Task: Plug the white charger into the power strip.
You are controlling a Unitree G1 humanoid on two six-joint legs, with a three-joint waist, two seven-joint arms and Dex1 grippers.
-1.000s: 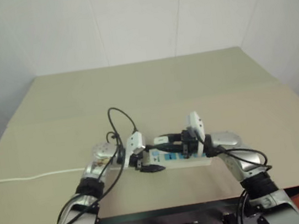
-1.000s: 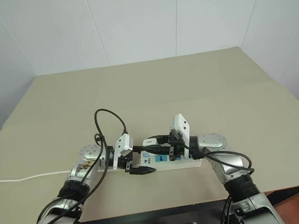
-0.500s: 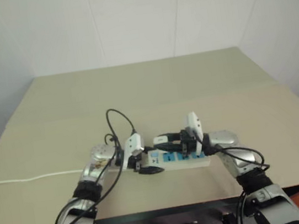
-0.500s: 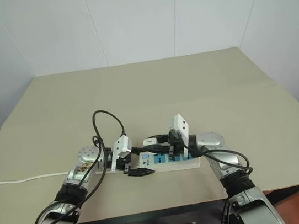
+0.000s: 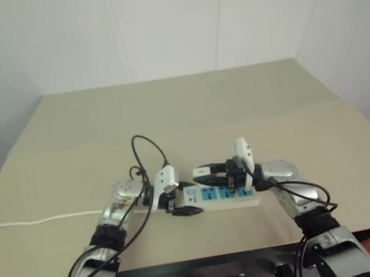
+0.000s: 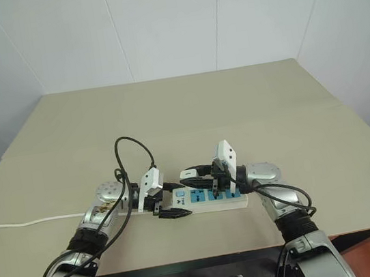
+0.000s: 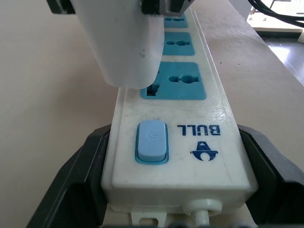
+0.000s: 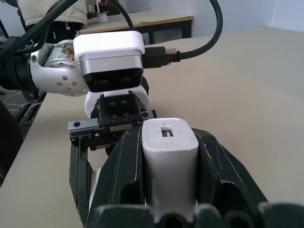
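Observation:
The power strip (image 5: 229,200) lies flat on the tan table near its front edge, its blue sockets facing up. My left gripper (image 7: 173,137) is shut on the strip's switch end, with a black finger (image 7: 78,180) on each side. My right gripper (image 8: 169,137) is shut on the white charger (image 8: 169,159) and reaches in from the right. In the left wrist view the white charger (image 7: 126,45) stands over the blue socket (image 7: 178,80) closest to the switch (image 7: 152,141), covering part of it. Its prongs are hidden.
A thin white cord (image 5: 38,219) runs from the strip's left end to the table's left edge. Black cables (image 5: 146,147) loop above my left wrist. The table (image 5: 187,107) stretches back to a white wall; its front edge is close below the strip.

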